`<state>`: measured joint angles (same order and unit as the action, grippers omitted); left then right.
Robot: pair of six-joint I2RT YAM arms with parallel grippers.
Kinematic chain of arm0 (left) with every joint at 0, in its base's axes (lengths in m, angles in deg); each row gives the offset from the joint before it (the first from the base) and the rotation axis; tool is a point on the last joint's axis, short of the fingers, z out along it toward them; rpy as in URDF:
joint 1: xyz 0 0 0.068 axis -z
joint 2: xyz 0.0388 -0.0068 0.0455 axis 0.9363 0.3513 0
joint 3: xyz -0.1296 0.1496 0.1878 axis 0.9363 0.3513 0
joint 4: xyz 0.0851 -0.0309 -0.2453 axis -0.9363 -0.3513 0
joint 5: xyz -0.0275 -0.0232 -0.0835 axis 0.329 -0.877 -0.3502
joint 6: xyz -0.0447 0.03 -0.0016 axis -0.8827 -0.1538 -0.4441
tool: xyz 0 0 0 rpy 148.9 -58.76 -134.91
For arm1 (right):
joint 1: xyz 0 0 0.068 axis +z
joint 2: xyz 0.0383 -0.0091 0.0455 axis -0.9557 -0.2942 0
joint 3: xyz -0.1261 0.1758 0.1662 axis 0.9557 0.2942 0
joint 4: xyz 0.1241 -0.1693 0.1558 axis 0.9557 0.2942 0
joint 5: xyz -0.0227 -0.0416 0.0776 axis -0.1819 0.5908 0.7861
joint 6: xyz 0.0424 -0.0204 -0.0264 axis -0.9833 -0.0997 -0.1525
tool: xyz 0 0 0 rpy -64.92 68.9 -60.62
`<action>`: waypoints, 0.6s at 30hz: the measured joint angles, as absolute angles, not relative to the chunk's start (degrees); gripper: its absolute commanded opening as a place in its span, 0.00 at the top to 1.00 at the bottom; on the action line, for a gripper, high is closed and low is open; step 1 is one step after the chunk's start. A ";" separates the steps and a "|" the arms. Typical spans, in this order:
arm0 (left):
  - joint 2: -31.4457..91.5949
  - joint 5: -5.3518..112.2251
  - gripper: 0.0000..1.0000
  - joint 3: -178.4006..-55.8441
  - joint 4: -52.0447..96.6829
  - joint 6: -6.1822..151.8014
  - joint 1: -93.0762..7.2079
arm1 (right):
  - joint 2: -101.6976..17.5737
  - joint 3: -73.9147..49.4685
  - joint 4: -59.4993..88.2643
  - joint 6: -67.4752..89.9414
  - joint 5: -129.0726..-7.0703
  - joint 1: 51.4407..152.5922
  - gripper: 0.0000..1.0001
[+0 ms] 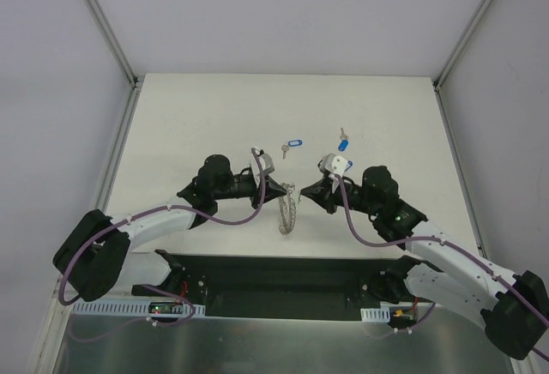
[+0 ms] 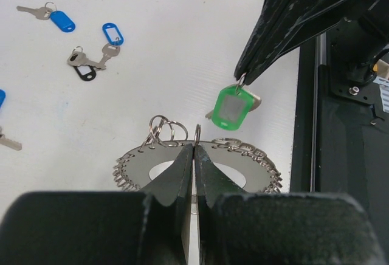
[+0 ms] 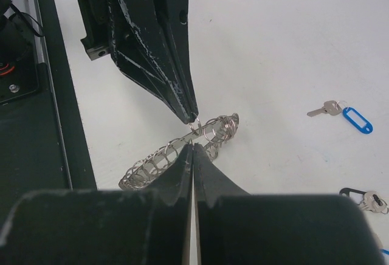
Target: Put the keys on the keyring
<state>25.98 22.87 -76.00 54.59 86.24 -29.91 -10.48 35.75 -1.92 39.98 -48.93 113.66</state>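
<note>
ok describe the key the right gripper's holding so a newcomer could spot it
Start at the big grey keyring pinched in the left gripper. Up and right of it in the left wrist view, the green-tagged key dangles by its small loop from the tip of the right gripper. It alone has a green tag and hangs; the blue-tagged keys and black-tagged key lie on the white table.

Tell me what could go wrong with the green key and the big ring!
1. The right gripper pinches the green key only by its tiny loop, so the dangling key could swing or slip out.
2. The left gripper holds the keyring just at its rim with its fingertips; a push might twist it loose.
3. Both grippers are very close together and might bump.
</note>
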 measured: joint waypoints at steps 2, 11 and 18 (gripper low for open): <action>26.24 22.87 1.00 -74.27 58.04 84.99 -30.85 | -10.98 34.05 0.27 40.66 -48.93 113.66 0.99; 31.09 20.77 1.00 -70.54 73.47 80.03 -31.68 | -14.59 28.52 7.98 43.70 -48.93 113.69 0.99; 32.12 18.02 1.00 -68.05 81.10 77.12 -32.79 | -15.96 25.11 12.75 46.34 -50.96 114.87 0.99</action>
